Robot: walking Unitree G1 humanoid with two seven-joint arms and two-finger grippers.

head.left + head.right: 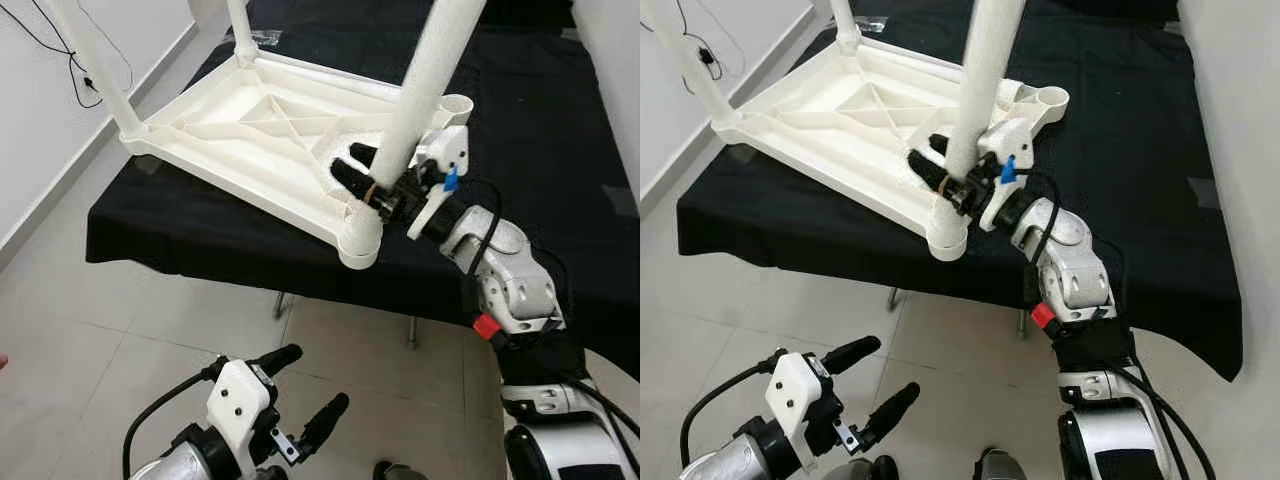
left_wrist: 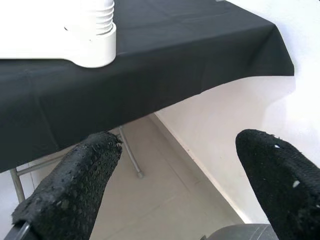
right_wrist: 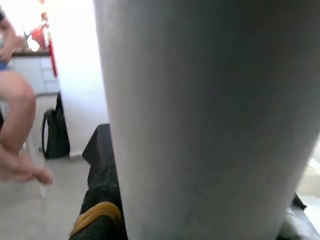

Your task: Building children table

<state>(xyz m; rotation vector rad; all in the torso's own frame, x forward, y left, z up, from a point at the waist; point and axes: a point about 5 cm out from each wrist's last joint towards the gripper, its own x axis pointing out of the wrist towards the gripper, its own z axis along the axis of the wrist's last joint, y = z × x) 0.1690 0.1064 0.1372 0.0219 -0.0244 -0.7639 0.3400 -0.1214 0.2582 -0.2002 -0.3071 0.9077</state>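
The white children's table lies upside down on a black-covered table. Two legs stand fitted at its far corners. My right gripper is shut on a third white leg, low down, just above the near corner socket. That leg's ribbed end sits in the socket. Close up, the leg stands beside a black finger with a yellow band. My left gripper hangs open over the floor, below the table's edge, holding nothing.
An unfilled socket shows at the white table's right corner. The black cloth's front edge overhangs grey floor tiles. A white wall runs along the left. A person's bare leg and foot are behind.
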